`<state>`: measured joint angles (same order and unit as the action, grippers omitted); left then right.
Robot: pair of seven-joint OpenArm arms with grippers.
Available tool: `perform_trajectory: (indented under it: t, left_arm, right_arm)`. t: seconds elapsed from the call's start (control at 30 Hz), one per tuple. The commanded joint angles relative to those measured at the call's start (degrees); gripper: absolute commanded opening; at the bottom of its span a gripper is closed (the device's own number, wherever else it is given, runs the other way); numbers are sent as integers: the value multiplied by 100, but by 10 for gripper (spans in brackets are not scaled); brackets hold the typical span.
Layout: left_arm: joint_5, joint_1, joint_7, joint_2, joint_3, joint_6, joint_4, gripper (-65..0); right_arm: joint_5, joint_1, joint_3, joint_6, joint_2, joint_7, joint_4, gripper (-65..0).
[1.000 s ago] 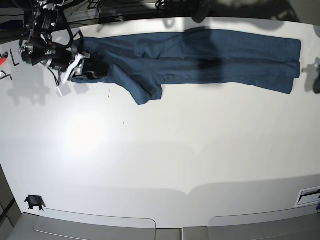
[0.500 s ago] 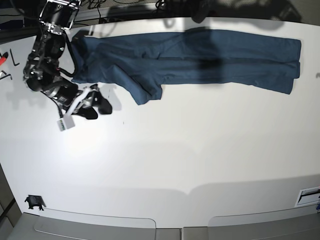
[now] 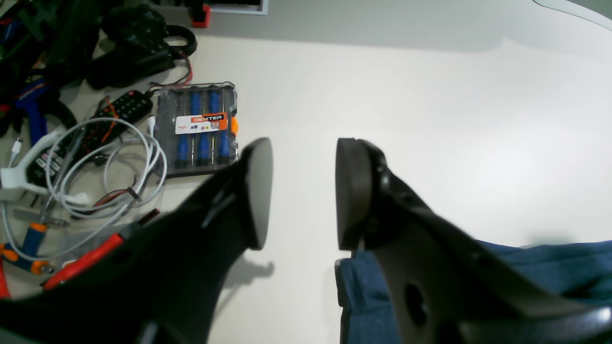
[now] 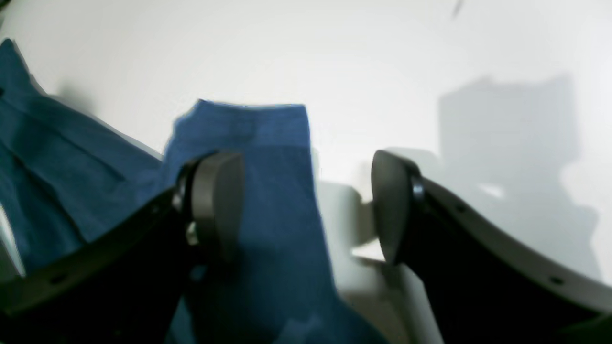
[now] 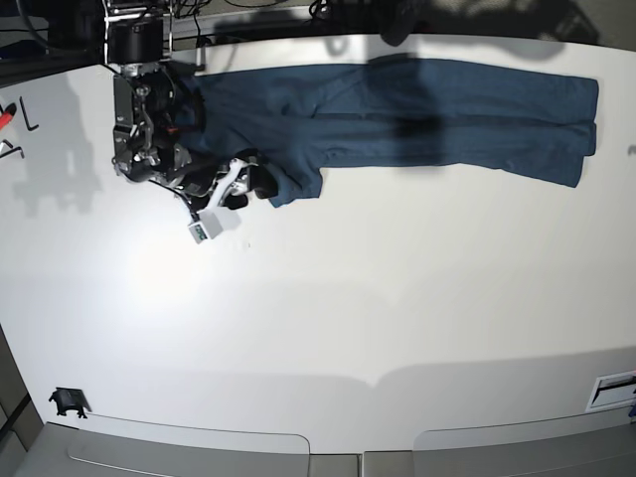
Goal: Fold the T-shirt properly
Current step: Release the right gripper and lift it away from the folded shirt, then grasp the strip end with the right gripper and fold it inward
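Note:
The dark teal-blue T-shirt (image 5: 447, 109) lies as a long flat strip along the far side of the white table, with one sleeve (image 5: 298, 184) sticking out toward me. My right gripper (image 5: 250, 189) hovers at that sleeve, open. In the right wrist view the right gripper (image 4: 306, 205) has wide jaws with nothing between them, and the sleeve (image 4: 258, 138) lies under and beyond the left finger. In the left wrist view my left gripper (image 3: 299, 191) is open and empty above bare table, just off a corner of the T-shirt (image 3: 363, 286). The left arm is out of the base view.
A clear screwdriver case (image 3: 198, 129), coiled white cables (image 3: 95, 167) and assorted black and red tools (image 3: 134, 48) clutter the table past the shirt's end. A small black clip (image 5: 68, 401) and a label (image 5: 611, 390) sit near the front edge.
My right arm swung away from the shirt's left end, out over bare table, then back in to the protruding sleeve. Its jaws opened wider on the way. The shirt did not move.

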<state>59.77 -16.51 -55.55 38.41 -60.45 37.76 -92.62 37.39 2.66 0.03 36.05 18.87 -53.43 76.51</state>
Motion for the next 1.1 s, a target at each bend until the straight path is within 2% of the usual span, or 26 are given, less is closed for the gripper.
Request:
perform_trajectory:
  t: [0.0, 0.13, 0.2, 0.27, 0.33, 0.43, 0.7, 0.8, 0.93, 1.07]
  left_arm:
    - [118, 13, 133, 157, -63, 20, -68, -447]
    - [118, 13, 133, 157, -63, 17, -68, -447]
    - [118, 13, 133, 157, -63, 17, -68, -447]
    - [118, 13, 133, 157, -63, 17, -68, -447]
    - [118, 13, 133, 157, -63, 17, -68, -447]
    - [118, 13, 133, 157, -63, 17, -68, -447]
    - [79, 13, 133, 157, -63, 17, -68, -447]
    - [-33, 11, 133, 157, -63, 13, -68, -447]
    - [-33, -120, 157, 144, -63, -24, -68, -447]
    - [-31, -258, 160, 111, -63, -22, -68, -447]
  right_arm:
    - [70, 105, -26, 7, 63, 39, 4, -254]
    - [337, 111, -118, 7, 61, -76, -79, -257]
    - [634, 116, -118, 9, 63, -221, -79, -291]
    - [898, 116, -118, 9, 61, -354, -79, -376]
    - [1091, 116, -118, 11, 63, -474, -79, -500]
    - [1123, 125, -118, 13, 63, -511, -79, -650]
    - [1167, 291, -118, 76, 63, -710, 240, -650]
    - [1668, 286, -118, 264, 61, -1158, 671, -650]
    - [2343, 195, -118, 297, 9, -1937, 1357, -650]
    - [2505, -251, -118, 302, -131, -2105, 1939, -650]
